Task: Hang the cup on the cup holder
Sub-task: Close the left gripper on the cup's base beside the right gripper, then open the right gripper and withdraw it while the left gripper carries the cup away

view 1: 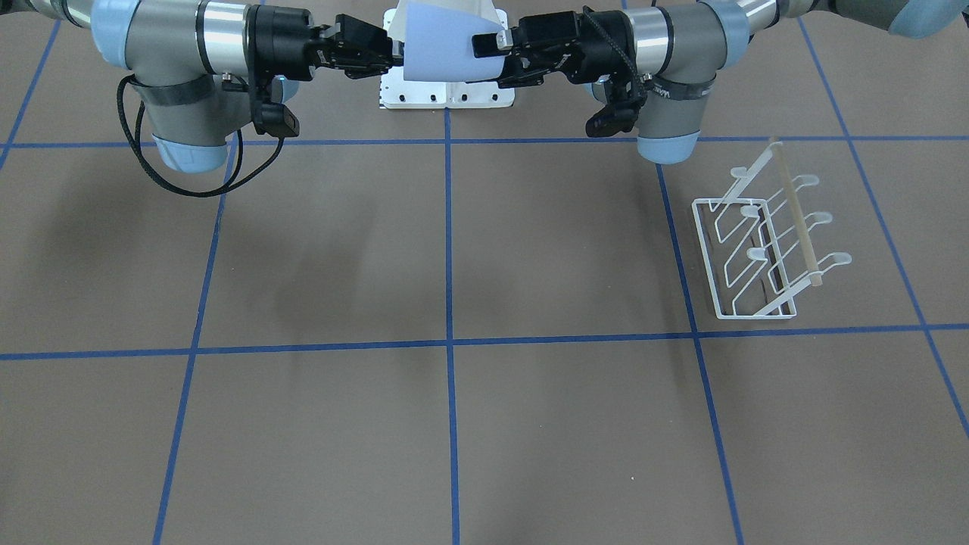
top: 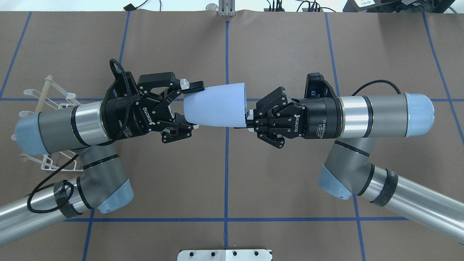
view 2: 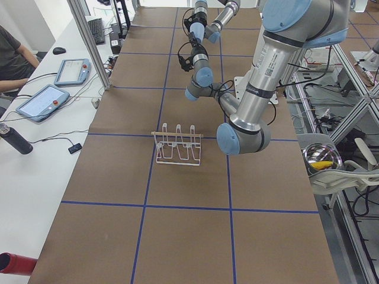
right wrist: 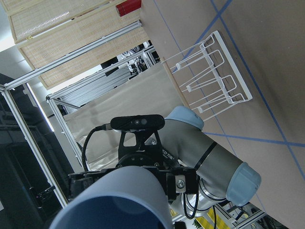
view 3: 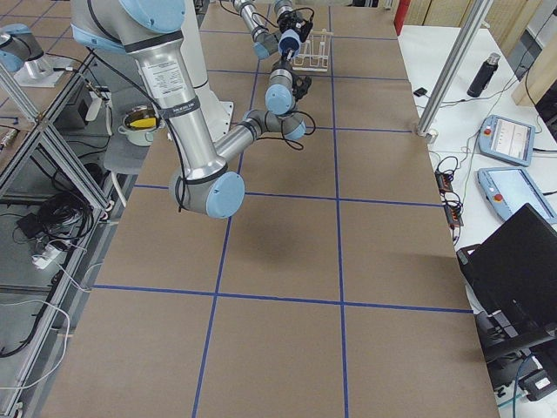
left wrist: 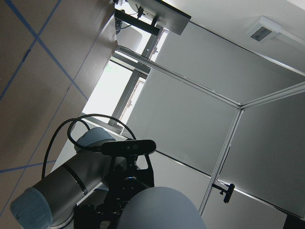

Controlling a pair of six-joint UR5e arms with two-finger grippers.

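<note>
The pale blue cup (top: 217, 105) hangs on its side in mid-air between both grippers, above the table's middle near the robot. My left gripper (top: 190, 107) straddles its narrow base, wide open, with one finger on each side. My right gripper (top: 249, 116) is shut on the wide rim's wall. In the front view the cup (view 1: 447, 45) sits between the left gripper (view 1: 496, 59) and the right gripper (view 1: 394, 57). The white wire cup holder (view 1: 764, 242) with its wooden rod stands empty on the table at my left. In the overhead view the cup holder (top: 54, 98) is partly hidden under my left arm.
The white bolted pedestal (view 1: 447, 94) stands at the robot's base, just behind the held cup. Blue tape lines grid the brown table (view 1: 575, 242). Beside the table in the left view are an operator (view 2: 12, 53), tablets (view 2: 44, 102) and a dark bottle (view 2: 15, 139).
</note>
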